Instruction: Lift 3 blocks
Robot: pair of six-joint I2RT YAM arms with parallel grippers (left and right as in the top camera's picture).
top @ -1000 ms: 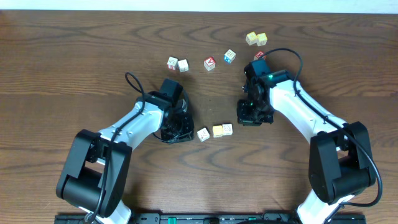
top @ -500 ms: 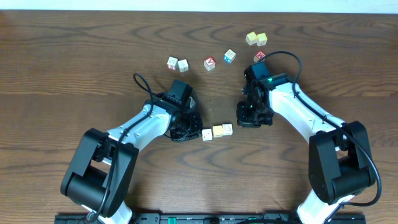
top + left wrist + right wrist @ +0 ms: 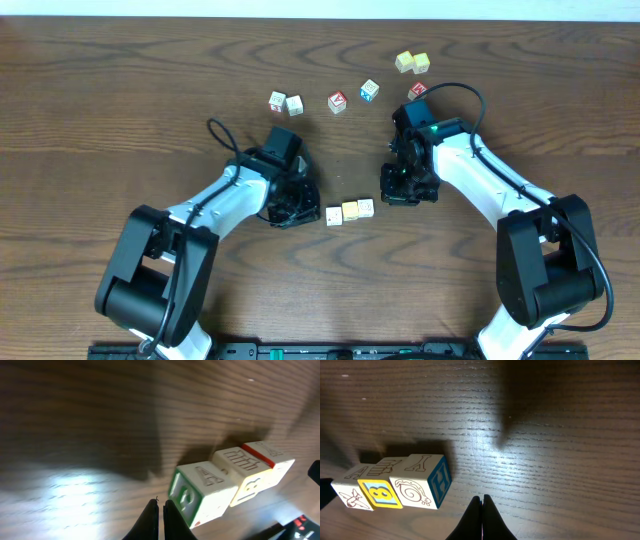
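Three small blocks lie touching in a short row at mid-table: a whitish one (image 3: 334, 215), a pale yellow one (image 3: 351, 210) and another whitish one (image 3: 366, 207). My left gripper (image 3: 308, 210) is shut and empty, low over the wood just left of the row. In the left wrist view its fingertips (image 3: 160, 505) sit beside the green-faced end block (image 3: 197, 492). My right gripper (image 3: 390, 193) is also shut and empty, just right of the row. In the right wrist view its tips (image 3: 481, 499) are a little apart from the blue-H end block (image 3: 422, 482).
Lettered cubes stand along the back: a pair (image 3: 285, 102), a red-faced one (image 3: 337, 102), a blue-faced one (image 3: 370, 90) and a red one (image 3: 417, 90) by the right arm's cable. A yellow-green pair (image 3: 412, 62) lies at the far back.
My left gripper swept right and nudged the left block against the other two, then eased slightly back to the left. The right arm has held still.
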